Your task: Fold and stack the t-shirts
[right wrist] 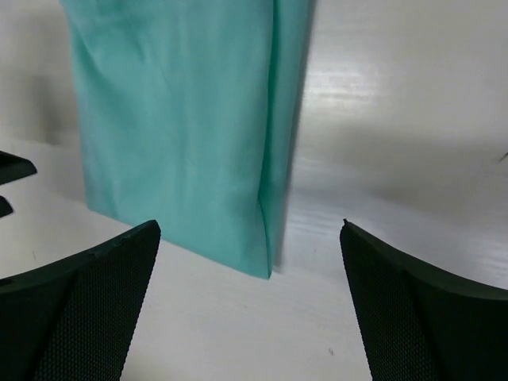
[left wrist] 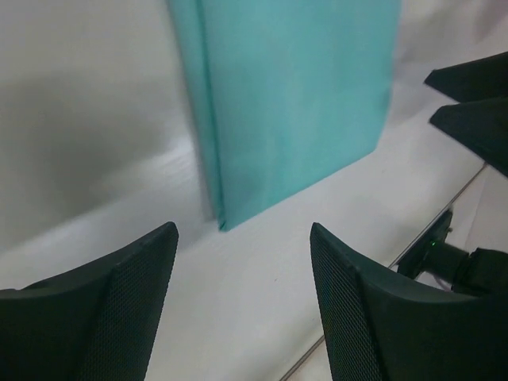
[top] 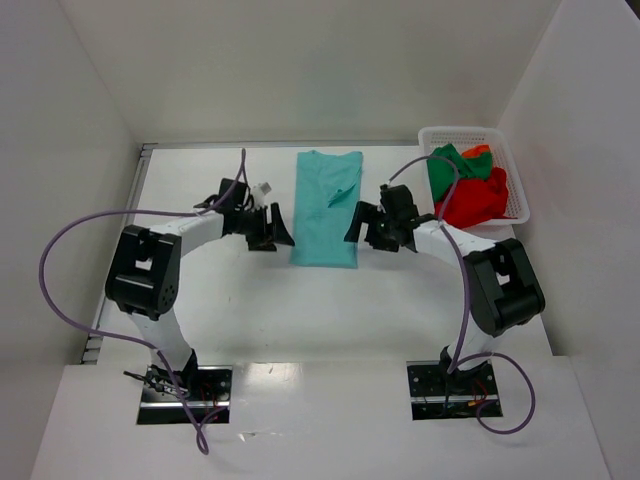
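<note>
Between my two arms, at the middle of the white table (top: 220,290), lies the teal cloth t-shirt (top: 328,208), folded lengthwise into a long narrow strip with its collar end far and its hem end near. Both wrist views cut it off at the top of the frame, so from there I see only its near end, and the left wrist view is somewhat blurred. A small raised flap on its right half is too small for me to make out.

My left end effector (top: 272,228) hovers just left of the strip's near left corner, fingers spread wide with only bare table between them. My right end effector (top: 362,222) hovers over the strip's right edge, likewise spread and holding nothing. Both are apart from the cloth.

At the far right corner of the table stands a white plastic lattice basket (top: 510,170). Inside it, a crumpled dark green cloth t-shirt (top: 450,168) fills the left side. A crumpled red cloth t-shirt (top: 478,200) takes up the near side and bulges past the near left rim. Of an orange cloth t-shirt (top: 480,151) only a sliver shows at the far side; the rest is buried under the other two. The right arm's purple cable (top: 462,270) crosses in front of the green and red cloth, hiding a thin line of each.
</note>
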{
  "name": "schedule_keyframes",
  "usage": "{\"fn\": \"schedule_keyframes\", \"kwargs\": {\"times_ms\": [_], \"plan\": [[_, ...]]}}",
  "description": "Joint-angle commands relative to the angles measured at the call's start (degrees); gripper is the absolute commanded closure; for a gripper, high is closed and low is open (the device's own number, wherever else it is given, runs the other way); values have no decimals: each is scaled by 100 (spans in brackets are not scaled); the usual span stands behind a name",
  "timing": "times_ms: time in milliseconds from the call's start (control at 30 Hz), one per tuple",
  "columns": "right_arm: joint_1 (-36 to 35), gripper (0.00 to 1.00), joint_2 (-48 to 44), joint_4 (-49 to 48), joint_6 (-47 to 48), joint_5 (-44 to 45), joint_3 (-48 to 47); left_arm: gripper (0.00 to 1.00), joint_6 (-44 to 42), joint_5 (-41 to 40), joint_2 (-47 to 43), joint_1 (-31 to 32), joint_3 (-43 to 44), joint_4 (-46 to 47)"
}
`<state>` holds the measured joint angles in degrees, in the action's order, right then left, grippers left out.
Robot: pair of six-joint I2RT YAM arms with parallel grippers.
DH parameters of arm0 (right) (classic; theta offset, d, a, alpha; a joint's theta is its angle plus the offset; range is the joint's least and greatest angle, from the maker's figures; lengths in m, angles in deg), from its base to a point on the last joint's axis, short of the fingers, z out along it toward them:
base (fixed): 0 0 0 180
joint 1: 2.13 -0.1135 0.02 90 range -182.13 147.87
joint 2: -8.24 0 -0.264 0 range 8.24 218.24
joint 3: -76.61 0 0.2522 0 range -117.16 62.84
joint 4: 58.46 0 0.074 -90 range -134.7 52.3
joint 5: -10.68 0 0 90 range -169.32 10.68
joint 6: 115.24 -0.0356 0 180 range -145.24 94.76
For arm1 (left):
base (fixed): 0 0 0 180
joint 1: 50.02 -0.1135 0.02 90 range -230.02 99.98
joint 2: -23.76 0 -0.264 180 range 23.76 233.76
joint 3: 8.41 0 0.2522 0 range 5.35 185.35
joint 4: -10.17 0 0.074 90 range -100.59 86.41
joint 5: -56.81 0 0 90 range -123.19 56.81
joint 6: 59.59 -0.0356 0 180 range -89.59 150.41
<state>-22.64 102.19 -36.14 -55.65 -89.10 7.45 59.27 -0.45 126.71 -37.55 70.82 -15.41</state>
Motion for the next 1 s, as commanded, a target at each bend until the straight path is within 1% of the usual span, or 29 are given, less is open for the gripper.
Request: {"fn": "schedule_keyframes", "kwargs": {"times_ms": [0,100,167,200,433,467,567,600,833,967], "plan": [[-172,0,-210,111,-96,-200,282,24,110,-29,-337,63,-534,196],[-225,0,-324,-11,-175,-252,555,24,164,-30,-443,63,-781,250],[-225,0,-325,-100,-246,-331,635,24,164,-30,-443,63,-782,302],[-225,0,-325,-178,-246,-410,635,26,164,-30,-443,63,-782,302],[-225,18,-123,-345,-369,-411,688,30,164,145,-163,115,-729,408],[-277,24,-62,-346,-369,-411,688,30,164,146,-101,115,-729,460],[-278,32,61,-346,-421,-411,688,30,111,199,5,115,-729,461],[-278,36,62,-346,-421,-411,688,31,111,199,5,115,-729,461],[-383,52,167,-407,-588,-358,741,31,111,199,181,220,-623,574],[-436,58,229,-407,-650,-288,794,31,111,199,295,221,-623,628]]}}
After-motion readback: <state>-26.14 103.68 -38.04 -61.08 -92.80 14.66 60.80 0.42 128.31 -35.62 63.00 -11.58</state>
